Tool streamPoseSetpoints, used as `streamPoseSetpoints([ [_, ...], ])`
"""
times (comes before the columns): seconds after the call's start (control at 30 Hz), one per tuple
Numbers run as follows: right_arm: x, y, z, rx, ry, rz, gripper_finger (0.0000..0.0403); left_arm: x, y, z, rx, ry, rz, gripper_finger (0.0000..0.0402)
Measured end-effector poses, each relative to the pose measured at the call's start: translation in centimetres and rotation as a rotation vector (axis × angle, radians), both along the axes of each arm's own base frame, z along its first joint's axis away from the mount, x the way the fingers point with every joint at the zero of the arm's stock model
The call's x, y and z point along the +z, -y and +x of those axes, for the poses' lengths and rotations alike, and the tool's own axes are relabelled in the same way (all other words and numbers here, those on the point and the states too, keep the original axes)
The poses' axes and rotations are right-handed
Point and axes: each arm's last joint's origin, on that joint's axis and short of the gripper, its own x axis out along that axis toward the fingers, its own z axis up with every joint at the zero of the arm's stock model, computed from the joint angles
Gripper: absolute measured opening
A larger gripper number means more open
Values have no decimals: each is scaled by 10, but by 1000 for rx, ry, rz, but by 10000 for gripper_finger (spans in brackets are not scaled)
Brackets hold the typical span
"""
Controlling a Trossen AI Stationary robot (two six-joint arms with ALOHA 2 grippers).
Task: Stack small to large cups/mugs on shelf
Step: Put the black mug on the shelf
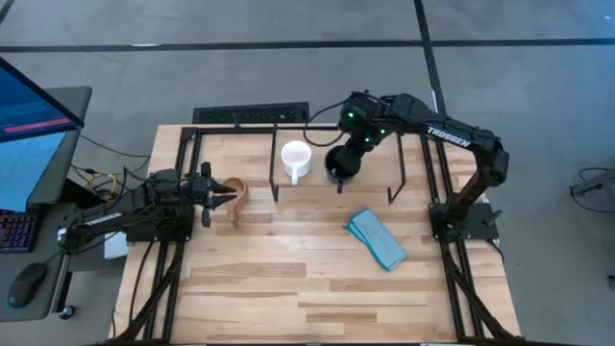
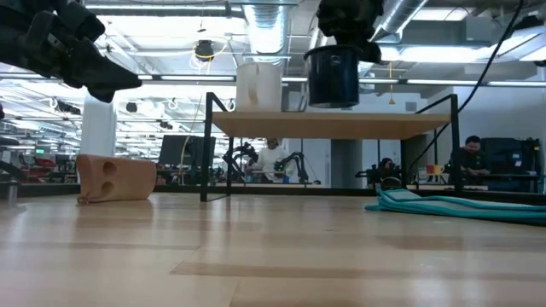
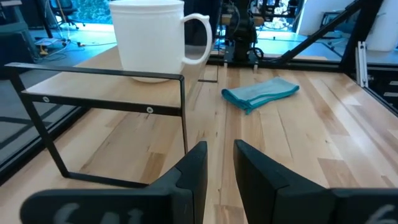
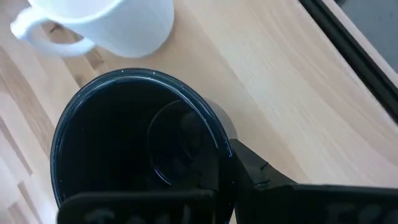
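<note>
Butcher-block tabletop [image 1: 288,279] in an open lab w/ exposed ducts; people sit at desks far behind in low view. Monitor + keyboard off the table's left edge.

Shelf [image 1: 336,159] = black bar rack w/ light wood board, at the table's far side. White mug [image 1: 295,160] stands upright on the board, handle toward the table front. Black mug [image 1: 342,165] just beside it, to the right in high view, apart from it. In low view the black mug [image 2: 333,77] hangs just above the board, not clearly touching.

Right gripper [image 1: 348,163] is over the shelf, closed on the black mug's rim: right wrist view shows one finger [image 4: 217,180] inside the wall, the other outside.

Tan-brown mug [image 1: 236,201] stands upright on the tabletop, left of the shelf, handle toward the table front. Left gripper [image 1: 223,195] is at that mug's opening in high view, raised above table level in low view; fingers [image 3: 193,171] parted only a little, nothing btwn them.

Light blue cloth [image 1: 377,237] lies folded on the tabletop, front-right of the shelf.
</note>
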Motion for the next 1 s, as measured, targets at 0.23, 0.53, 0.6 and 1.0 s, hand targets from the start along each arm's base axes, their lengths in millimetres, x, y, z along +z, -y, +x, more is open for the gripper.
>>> streamPoseSetpoints([
  [0.23, 12, 6, 11, 17, 13, -12, 28, -1, 0, 1, 1, -15, -5, 69],
  [0.53, -3, 9, 21, 48, -94, 21, 28, -2, -1, 2, 0, -29, -9, 69],
  [0.6, -6, 10, 22, 46, -102, 20, 28, -2, -1, 2, 0, -29, -9, 69],
  [1.0, -3, 11, 23, 42, -86, -16, 28, -2, -1, 2, 0, -29, -9, 69],
])
